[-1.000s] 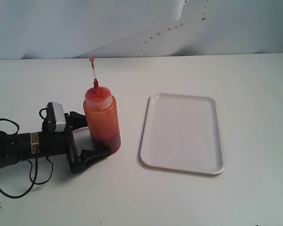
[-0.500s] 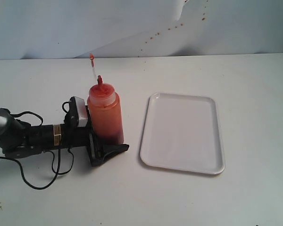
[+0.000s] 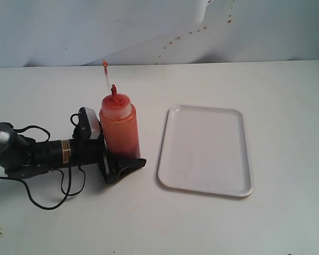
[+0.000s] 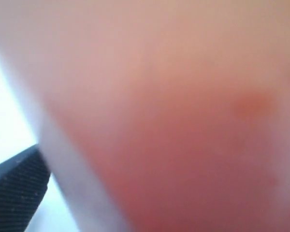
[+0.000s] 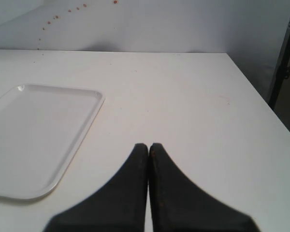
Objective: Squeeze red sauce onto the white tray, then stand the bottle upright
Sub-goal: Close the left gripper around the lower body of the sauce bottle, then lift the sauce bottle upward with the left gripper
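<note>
While the bottle (image 3: 119,127) stands upright beside the white tray (image 3: 206,150), I see the left claw (image 3: 126,157) open around its base, the right claw (image 5: 149,146) pressed together.

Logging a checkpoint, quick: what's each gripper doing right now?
Left gripper: open around the bottle, low on its body.
Right gripper: closed, holding nothing.
</note>
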Controlling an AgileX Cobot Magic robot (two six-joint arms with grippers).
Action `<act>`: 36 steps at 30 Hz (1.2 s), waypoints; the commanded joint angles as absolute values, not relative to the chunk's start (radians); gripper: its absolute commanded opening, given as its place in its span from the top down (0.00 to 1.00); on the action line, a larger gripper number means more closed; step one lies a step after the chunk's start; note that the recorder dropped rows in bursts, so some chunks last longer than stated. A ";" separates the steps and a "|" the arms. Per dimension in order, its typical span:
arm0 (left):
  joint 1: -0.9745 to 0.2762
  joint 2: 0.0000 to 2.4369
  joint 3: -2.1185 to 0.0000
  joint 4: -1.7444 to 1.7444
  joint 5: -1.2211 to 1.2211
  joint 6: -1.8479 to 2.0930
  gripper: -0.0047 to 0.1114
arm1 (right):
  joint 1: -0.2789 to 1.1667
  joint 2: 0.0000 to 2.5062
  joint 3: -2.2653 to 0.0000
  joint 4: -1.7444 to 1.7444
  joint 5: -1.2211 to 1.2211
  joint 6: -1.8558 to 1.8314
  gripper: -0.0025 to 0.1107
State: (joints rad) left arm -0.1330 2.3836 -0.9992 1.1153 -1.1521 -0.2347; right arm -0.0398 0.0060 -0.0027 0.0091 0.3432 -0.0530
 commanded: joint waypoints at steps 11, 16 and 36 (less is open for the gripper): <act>-0.138 2.386 -1.006 1.118 -1.153 -0.261 0.64 | -0.045 0.000 0.000 0.011 0.333 -0.051 0.98; -0.138 2.386 -1.006 1.118 -1.153 -0.258 0.96 | -0.045 0.000 0.000 0.011 0.333 -0.051 0.98; -0.138 2.384 -1.006 1.110 -1.204 -0.202 0.96 | -0.045 0.000 0.000 0.011 0.333 -0.051 0.98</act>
State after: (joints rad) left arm -0.1330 2.3910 -0.9998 1.1137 -1.1663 -0.2095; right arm -0.0398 0.0060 -0.0027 0.0091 0.3432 -0.0530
